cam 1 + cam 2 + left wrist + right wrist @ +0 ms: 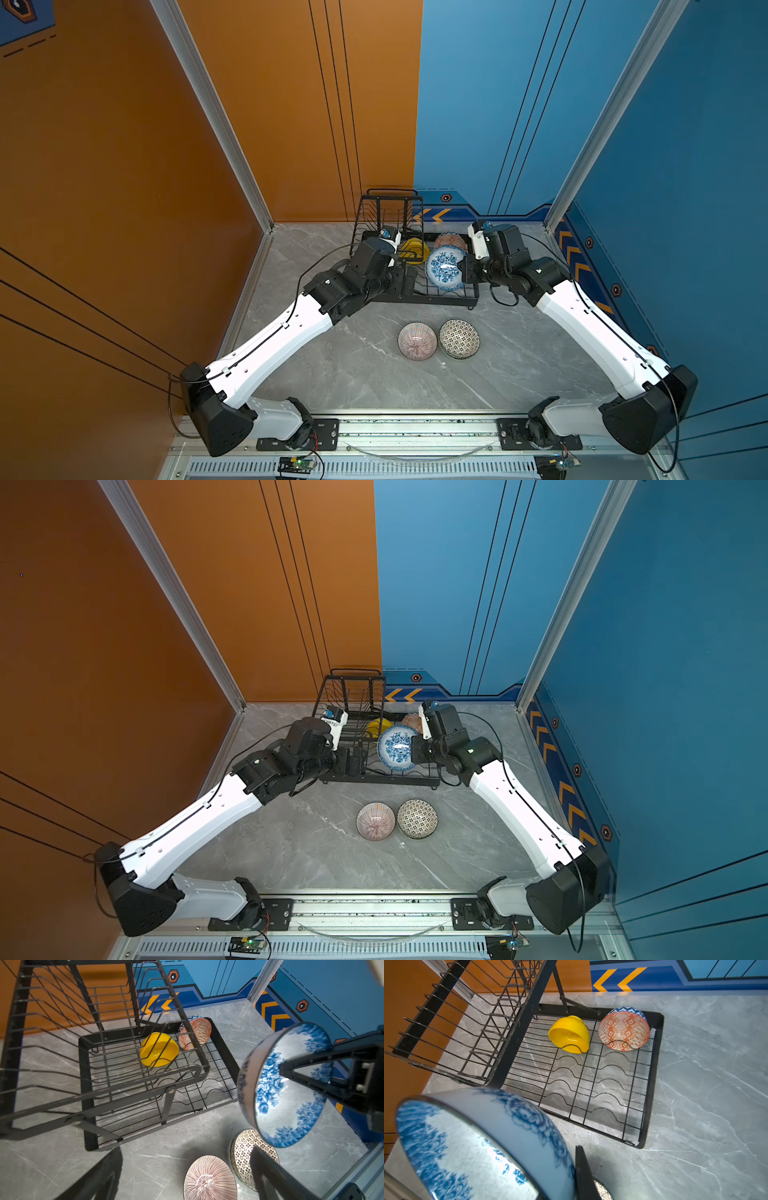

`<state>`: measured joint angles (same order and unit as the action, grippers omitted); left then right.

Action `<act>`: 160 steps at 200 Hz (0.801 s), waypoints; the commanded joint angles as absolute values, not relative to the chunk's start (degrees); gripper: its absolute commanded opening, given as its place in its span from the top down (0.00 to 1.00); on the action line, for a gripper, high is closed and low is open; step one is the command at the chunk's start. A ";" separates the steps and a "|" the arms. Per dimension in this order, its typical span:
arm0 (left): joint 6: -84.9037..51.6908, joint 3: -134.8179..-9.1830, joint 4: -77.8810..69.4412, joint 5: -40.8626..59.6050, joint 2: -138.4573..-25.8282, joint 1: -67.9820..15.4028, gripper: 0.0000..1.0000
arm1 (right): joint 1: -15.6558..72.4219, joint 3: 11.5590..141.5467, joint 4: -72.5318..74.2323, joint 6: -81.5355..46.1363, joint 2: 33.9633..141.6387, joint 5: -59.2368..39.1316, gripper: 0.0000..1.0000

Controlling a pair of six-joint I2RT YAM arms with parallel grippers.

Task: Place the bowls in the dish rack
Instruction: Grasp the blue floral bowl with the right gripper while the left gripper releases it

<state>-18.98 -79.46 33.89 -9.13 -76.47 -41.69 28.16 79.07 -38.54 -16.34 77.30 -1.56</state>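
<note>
Right jaws clamp the blue-white bowl [445,268] near the dish rack [415,297].

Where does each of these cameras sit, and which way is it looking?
Both top views: one twin-eyed head high above, looking down at table, dish rack, whole left arm and right arm.
Left wrist: on the left arm, looking past its open left claw at the rack; the right claw, shut on the blue floral bowl, shows.
Right wrist: on the right arm, looking over the held bowl into the rack; one claw finger shows.
Shared: both wrist views show the yellow bowl and orange patterned bowl in the rack.
</note>
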 commanded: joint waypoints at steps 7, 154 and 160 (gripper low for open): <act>-14.46 -81.09 38.41 -5.19 -76.29 -39.39 0.02 | 28.29 78.23 -35.65 -4.92 74.01 4.05 1.00; -9.23 -83.40 41.18 -0.31 -78.30 -36.52 0.02 | 32.63 49.67 24.25 60.34 76.07 22.38 1.00; -9.23 -83.15 41.08 -0.26 -78.23 -36.48 0.02 | 32.68 49.28 25.39 62.15 76.56 22.55 1.00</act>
